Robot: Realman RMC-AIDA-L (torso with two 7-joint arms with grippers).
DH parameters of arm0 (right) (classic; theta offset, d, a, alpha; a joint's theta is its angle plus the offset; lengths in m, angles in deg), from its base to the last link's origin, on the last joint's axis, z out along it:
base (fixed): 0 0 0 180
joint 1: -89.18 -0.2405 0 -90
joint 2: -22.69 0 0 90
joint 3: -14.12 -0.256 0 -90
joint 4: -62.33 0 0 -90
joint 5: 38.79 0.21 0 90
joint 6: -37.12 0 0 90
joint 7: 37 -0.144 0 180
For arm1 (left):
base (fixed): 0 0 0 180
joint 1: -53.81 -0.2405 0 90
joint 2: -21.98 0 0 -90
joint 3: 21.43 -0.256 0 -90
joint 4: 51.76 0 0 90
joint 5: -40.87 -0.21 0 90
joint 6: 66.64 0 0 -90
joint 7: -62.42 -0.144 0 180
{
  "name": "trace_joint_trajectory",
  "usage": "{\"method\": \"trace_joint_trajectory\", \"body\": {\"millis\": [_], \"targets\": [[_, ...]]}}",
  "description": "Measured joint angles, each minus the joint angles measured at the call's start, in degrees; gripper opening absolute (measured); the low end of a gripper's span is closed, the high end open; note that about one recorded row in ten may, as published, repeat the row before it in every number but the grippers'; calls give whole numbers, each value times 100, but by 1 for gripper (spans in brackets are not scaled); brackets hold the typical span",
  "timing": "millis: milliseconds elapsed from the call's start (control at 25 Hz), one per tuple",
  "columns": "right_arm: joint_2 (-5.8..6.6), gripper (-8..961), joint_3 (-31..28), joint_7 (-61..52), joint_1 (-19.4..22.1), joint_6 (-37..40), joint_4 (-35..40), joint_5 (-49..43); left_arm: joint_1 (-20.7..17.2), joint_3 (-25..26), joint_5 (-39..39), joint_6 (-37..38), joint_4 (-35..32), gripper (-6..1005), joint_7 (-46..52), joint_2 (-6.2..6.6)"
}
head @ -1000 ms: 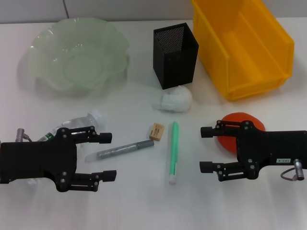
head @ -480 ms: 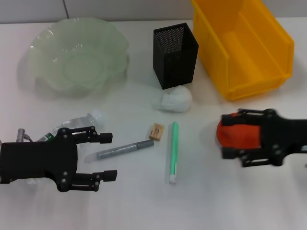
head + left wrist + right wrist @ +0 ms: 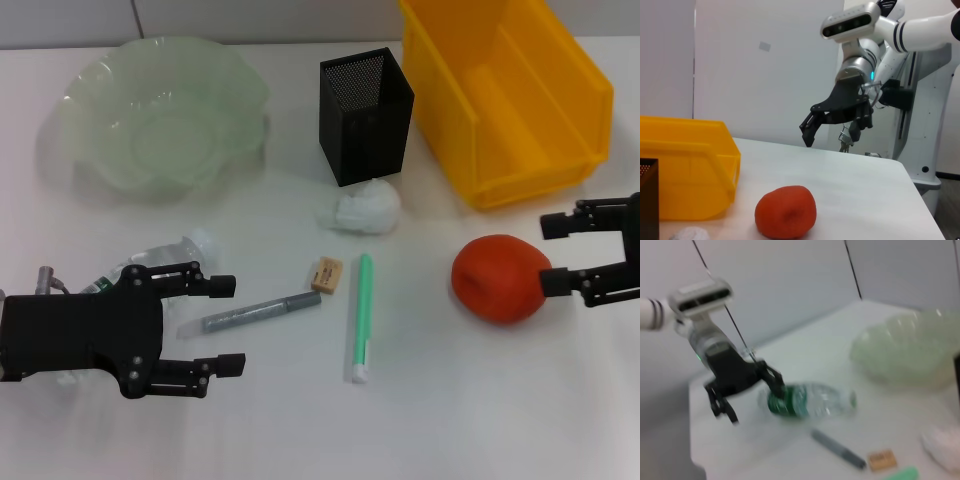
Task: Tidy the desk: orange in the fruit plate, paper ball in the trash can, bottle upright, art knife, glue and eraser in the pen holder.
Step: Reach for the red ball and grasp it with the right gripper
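the orange [image 3: 500, 278] lies just left of the right gripper [image 3: 553, 253], whose open fingers point at it. behind that gripper stands the trash can [image 3: 510, 95], the pen holder [image 3: 366, 115] to its left. the bottle [image 3: 165, 258] lies on its side under the left gripper [image 3: 228, 327]. to that gripper's right lie the art knife [image 3: 260, 313], eraser [image 3: 326, 274] and glue [image 3: 361, 317]; the paper ball [image 3: 362, 210] is beyond them. the fruit plate [image 3: 160, 115] sits behind it.

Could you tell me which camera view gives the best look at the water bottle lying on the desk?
The right wrist view: the bottle lies on its side in full, green label visible, beside the left gripper. In the head view the left gripper covers most of it. The left wrist view misses it.
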Motion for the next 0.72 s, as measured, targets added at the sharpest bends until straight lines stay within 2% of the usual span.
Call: {"method": "trace_joint_trajectory", "body": {"millis": [360,720], "targets": [[27,784,286,-541,-295,-163,736,-919,11,0,0,-11,0,776,0,-18],[-51,777,761,-412,-259,-843,735,-1173,15,0,0,-17,0,771,14,-40]]}}
